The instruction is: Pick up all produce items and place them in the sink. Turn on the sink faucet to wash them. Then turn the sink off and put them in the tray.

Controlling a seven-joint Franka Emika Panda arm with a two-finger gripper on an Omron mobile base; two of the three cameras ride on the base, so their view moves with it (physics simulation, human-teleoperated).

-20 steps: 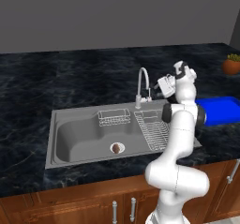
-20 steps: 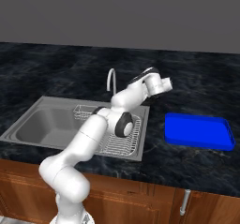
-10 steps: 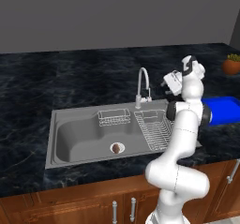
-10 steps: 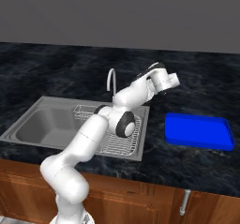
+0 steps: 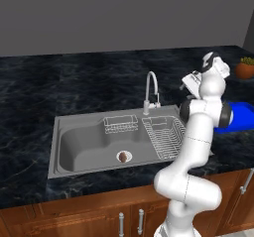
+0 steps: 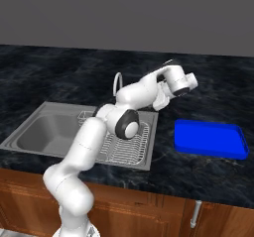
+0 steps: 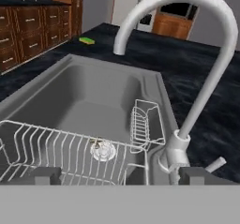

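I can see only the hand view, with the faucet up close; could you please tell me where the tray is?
Observer: The tray lies flat on the counter to the right of the sink, apart from it, with nothing in it.
Operator: Thank you. Where is the produce?
Observer: A brown lump sits on the drain, in the sink basin.
Operator: And where does the gripper stand?
Observer: The gripper hangs above the counter between the faucet and the tray, open and holding nothing.

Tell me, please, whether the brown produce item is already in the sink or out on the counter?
In the sink: the produce item rests on the basin floor at the drain.
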